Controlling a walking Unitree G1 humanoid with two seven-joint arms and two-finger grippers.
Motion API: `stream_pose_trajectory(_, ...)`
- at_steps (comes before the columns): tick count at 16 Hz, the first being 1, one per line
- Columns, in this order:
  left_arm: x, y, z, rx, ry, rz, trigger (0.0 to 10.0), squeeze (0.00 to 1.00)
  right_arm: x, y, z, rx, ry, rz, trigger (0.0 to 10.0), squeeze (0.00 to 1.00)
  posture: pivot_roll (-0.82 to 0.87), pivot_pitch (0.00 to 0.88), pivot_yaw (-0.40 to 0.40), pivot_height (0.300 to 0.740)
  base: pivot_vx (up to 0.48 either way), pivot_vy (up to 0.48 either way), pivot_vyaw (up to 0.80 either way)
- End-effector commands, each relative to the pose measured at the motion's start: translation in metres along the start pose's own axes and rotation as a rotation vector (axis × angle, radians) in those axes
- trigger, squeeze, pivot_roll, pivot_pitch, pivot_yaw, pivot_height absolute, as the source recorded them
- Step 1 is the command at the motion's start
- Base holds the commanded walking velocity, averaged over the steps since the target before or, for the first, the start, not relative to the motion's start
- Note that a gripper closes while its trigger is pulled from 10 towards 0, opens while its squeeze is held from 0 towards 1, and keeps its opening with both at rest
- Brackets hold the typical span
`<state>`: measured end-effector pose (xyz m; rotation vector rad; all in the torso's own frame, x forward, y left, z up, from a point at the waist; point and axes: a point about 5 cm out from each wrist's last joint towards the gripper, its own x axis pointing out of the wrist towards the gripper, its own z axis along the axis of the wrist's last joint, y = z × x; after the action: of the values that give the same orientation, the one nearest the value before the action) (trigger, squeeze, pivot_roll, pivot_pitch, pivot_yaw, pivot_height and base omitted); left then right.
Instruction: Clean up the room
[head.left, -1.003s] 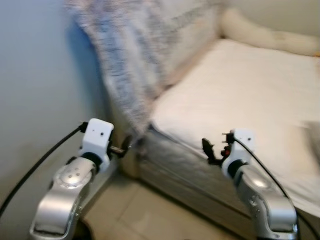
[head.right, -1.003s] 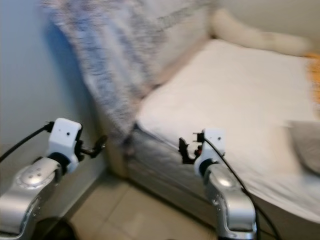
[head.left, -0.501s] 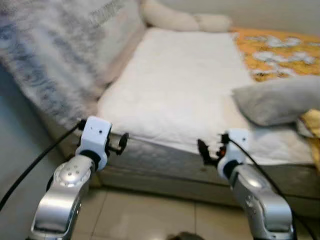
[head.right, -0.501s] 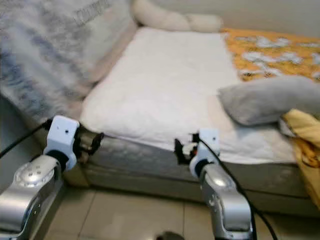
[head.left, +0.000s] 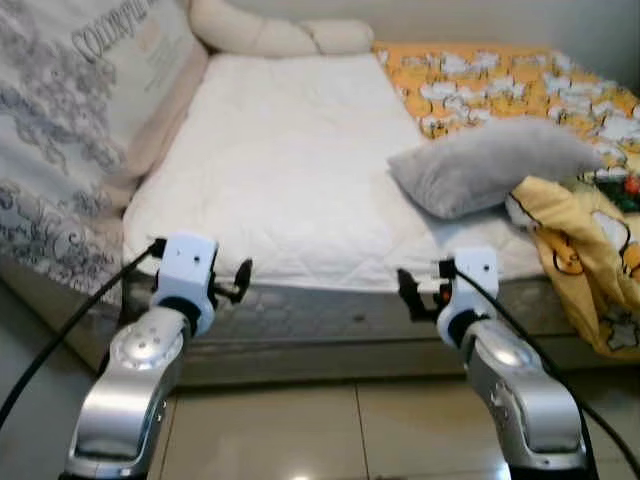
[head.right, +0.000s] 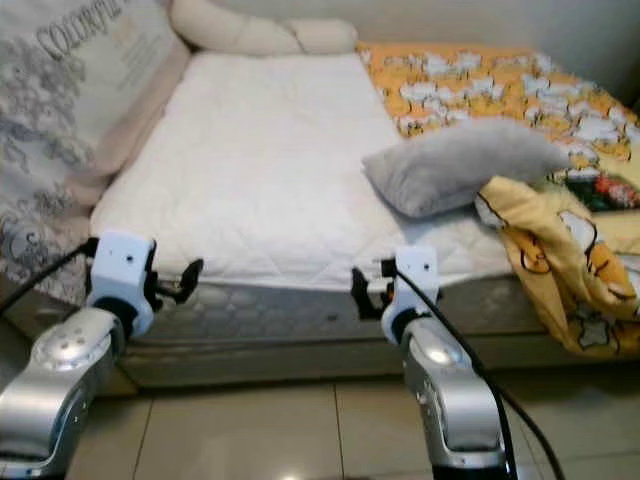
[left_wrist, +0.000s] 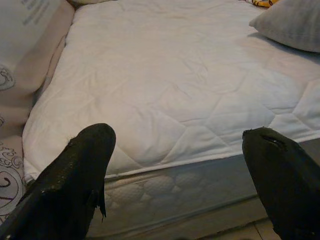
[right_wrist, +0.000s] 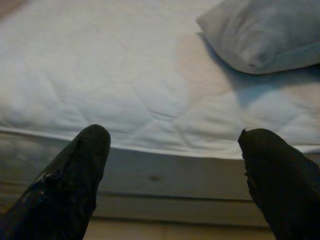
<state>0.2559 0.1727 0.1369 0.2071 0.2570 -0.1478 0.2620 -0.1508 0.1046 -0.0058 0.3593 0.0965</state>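
Both grippers, left gripper (left_wrist: 175, 170) and right gripper (right_wrist: 172, 170), are hovering wide open and empty before the white quilted mattress (head.left: 290, 170); the grey soft pillow (head.left: 490, 165) and crumpled yellow patterned blanket (head.left: 575, 250), lying near its edge, risk sliding off if snagged.

a low bed (head.left: 300, 170) with a bare white mattress stands on a pale tiled floor (head.left: 300, 430).
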Motion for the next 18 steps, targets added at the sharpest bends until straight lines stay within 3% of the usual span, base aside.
stream_pose_trajectory(1, 0.0012, 0.0023, 0.0029, 0.008, -0.006, 0.017, 10.0, 0.0, 0.0025, 0.0021, 0.0066, -0.036, -0.031, -0.011, 10.0, 0.0, -0.04, 0.0, -0.007, 0.74, 0.0, -0.42, 0.0)
stream_pose_trajectory(3, 0.0021, 0.0033, 0.003, 0.008, -0.004, 0.028, 10.0, 0.0, 0.004, 0.003, 0.0091, -0.077, -0.043, -0.015, 10.0, 0.0, -0.04, 0.0, -0.006, 0.74, 0.0, -0.424, 0.0)
stream_pose_trajectory(7, 0.0037, 0.0024, 0.0047, 0.021, -0.014, 0.033, 10.0, 0.0, 0.0038, 0.0029, 0.0101, -0.02, -0.042, 0.025, 10.0, 0.0, -0.04, 0.0, -0.008, 0.74, 0.0, -0.395, 0.0)
stream_pose_trajectory(12, 0.0057, 0.002, 0.0088, -0.02, -0.042, 0.04, 10.0, 0.0, 0.0043, -0.0042, 0.0122, 0.021, -0.04, 0.01, 10.0, 0.0, -0.05, 0.0, -0.008, 0.74, 0.0, 0.0, 0.0)
stream_pose_trajectory(18, 0.0053, 0.0002, 0.0106, -0.037, -0.058, 0.019, 10.0, 0.0, 0.0048, -0.0031, 0.0147, -0.016, -0.072, 0.011, 10.0, 0.0, -0.05, 0.0, -0.005, 0.74, 0.0, 0.0, 0.0)
